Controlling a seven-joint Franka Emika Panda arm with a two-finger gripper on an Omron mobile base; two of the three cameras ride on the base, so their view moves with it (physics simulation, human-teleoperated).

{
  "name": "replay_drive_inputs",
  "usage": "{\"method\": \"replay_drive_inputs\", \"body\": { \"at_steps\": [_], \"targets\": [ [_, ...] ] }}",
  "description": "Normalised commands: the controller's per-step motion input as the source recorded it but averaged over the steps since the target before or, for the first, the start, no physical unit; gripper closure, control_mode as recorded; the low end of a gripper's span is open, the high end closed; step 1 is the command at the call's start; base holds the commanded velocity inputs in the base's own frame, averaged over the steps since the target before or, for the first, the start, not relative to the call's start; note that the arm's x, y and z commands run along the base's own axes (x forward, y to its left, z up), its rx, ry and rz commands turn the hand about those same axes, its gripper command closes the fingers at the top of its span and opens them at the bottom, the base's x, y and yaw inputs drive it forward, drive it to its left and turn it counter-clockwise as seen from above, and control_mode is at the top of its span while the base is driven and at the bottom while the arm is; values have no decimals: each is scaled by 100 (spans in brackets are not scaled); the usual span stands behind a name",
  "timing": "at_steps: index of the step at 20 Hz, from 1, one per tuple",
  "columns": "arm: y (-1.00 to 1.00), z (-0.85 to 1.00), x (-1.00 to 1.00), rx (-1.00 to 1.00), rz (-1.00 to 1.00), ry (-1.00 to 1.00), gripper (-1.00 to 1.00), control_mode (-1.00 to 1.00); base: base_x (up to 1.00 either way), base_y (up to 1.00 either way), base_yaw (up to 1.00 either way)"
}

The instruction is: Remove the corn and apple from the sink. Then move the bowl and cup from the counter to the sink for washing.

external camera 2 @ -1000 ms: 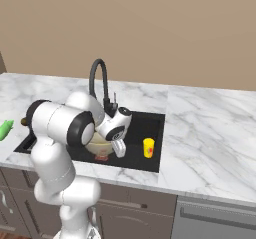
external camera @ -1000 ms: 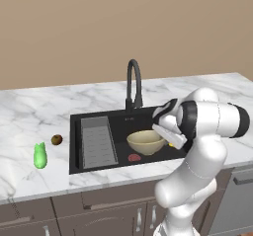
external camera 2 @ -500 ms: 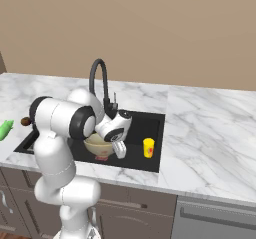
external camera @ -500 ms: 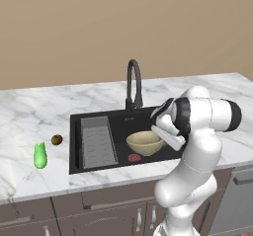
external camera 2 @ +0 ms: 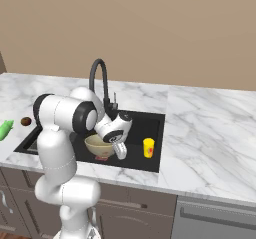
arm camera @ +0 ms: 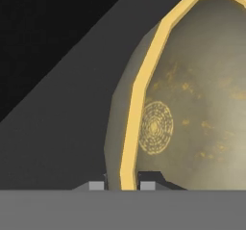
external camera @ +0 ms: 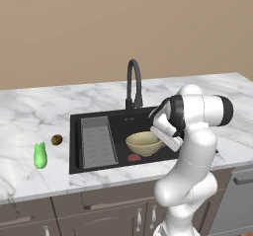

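The bowl (external camera: 144,143) is a wide tan-yellow thing with a paler, brighter rim, and up close in the hand view (arm camera: 192,113) you can see a faint round swirl pattern stamped in its bottom. It sits inside the black sink (external camera: 79,131), toward the right half, next to the ribbed grey drain rack (external camera: 98,141). The hand (arm camera: 122,185) is clamped on the bowl's rim, one fingertip on each side of the yellow edge.

Compared to a second ago, barely anything: the bowl looks like it's in the same spot and the grip hasn't let go, the arm's elbow just shifted a little.

Around it: the yellow cup (external camera 2: 148,148) already stands in the sink's right end, just beside the bowl. A flat reddish item (external camera: 134,157) lies on the sink floor in front of the bowl. The green corn (external camera: 39,156) and the small brownish apple (external camera: 57,139) are out on the marble counter (external camera: 29,116), left of the sink. The black faucet (external camera: 134,84) arches over the basin behind the bowl.
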Motion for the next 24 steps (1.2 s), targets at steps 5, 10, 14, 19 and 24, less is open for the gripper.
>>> {"method": "replay_drive_inputs", "body": {
  "at_steps": [5,10,14,19,24],
  "targets": [
    [0,-13,10,0,1,-4,100,-100,0,0,0],
    [0,-14,8,0,1,-5,100,-100,0,0,0],
    [0,-15,9,0,1,-5,100,-100,0,0,0],
    [0,-13,9,0,1,-6,100,-100,0,0,0],
    [0,-11,6,0,1,-7,100,-100,0,0,0]
  ]
}}
